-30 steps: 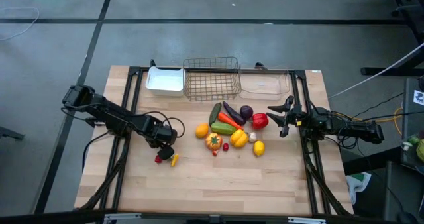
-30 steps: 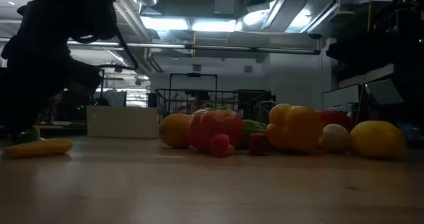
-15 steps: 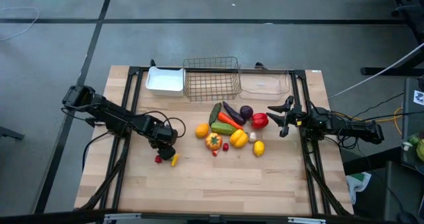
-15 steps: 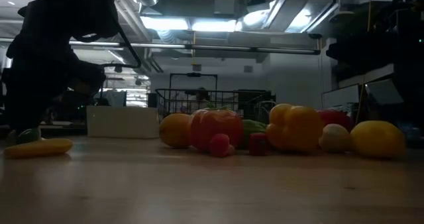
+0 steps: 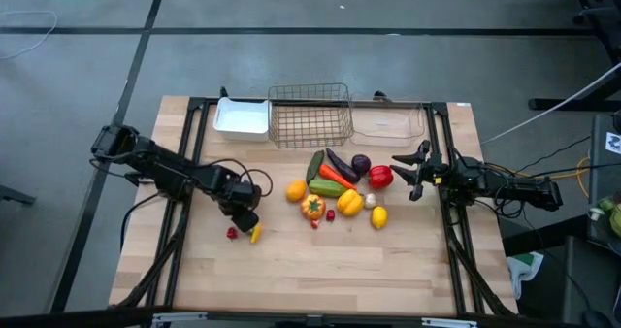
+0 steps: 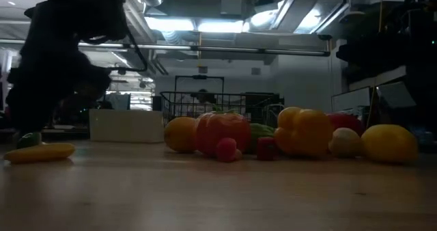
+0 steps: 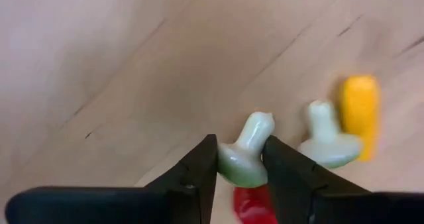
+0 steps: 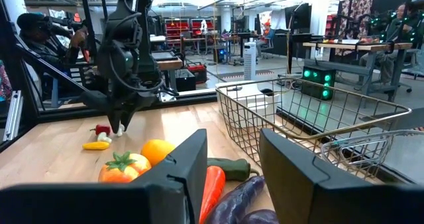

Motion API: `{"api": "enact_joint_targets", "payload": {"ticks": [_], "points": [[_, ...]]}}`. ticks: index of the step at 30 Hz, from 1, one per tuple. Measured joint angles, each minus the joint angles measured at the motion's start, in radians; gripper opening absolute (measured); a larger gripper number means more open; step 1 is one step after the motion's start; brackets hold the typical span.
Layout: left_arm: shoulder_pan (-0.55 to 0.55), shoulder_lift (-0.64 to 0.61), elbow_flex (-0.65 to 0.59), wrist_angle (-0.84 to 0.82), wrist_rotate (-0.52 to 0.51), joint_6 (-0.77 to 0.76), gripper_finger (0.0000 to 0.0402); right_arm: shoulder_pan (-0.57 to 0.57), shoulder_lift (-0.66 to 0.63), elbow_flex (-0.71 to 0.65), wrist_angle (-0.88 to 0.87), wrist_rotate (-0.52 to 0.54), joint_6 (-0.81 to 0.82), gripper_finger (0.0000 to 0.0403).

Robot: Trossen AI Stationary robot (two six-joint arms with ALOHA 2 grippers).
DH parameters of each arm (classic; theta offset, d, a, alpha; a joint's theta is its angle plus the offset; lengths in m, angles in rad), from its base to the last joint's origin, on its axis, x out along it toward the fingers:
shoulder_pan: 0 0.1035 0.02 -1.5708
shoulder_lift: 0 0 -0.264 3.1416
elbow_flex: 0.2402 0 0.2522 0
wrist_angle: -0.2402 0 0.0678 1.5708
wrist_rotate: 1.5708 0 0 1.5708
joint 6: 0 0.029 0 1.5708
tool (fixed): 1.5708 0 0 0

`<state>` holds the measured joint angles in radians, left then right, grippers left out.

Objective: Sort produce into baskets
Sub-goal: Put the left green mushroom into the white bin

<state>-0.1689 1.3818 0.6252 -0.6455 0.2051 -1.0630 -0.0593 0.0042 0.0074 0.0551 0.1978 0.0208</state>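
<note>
White mushroom pinched by left claw [image 7: 240, 159]; overhead hides this grip.

We see the pale wooden table [image 5: 320, 260] evenly lit from overhead in the high view, with only small soft shadows under the toy produce and no glare. The low view is dim: bright ceiling light panels [image 6: 205, 24] behind the table throw the dark left arm [image 6: 61, 60] into silhouette, and the near part of the tabletop lies out of focus. In the left wrist view the table is bright but blurred — the small yellow piece [image 7: 361, 114] smears at its edges. The right wrist view is well lit, with the room beyond the bronze-coloured wire-mesh basket [image 8: 298, 118] sharp and its own dark fingers [image 8: 179, 171] soft.
</note>
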Motion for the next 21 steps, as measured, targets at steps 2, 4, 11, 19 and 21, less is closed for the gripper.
{"api": "enact_joint_targets", "payload": {"ticks": [2,4,11,19,21], "points": [[0.024,-0.001,0.018,0.001,0.000,0.030,0.0107,0.000,0.000,0.000,0.000,0.000,0.000,0.0138],[0.052,-0.001,0.039,0.000,0.000,0.072,0.0104,0.000,0.000,0.000,0.000,0.000,0.000,0.0138],[0.179,-0.001,0.133,0.000,-0.005,0.245,0.0106,0.000,0.000,0.000,0.000,0.000,0.000,0.0138],[0.366,-0.001,0.238,-0.003,-0.008,0.471,0.0108,0.000,0.000,0.000,0.000,0.000,0.000,0.0138],[0.418,-0.001,0.271,-0.025,-0.008,0.528,0.0108,0.000,0.000,0.000,0.000,0.000,0.000,0.0138]]}}
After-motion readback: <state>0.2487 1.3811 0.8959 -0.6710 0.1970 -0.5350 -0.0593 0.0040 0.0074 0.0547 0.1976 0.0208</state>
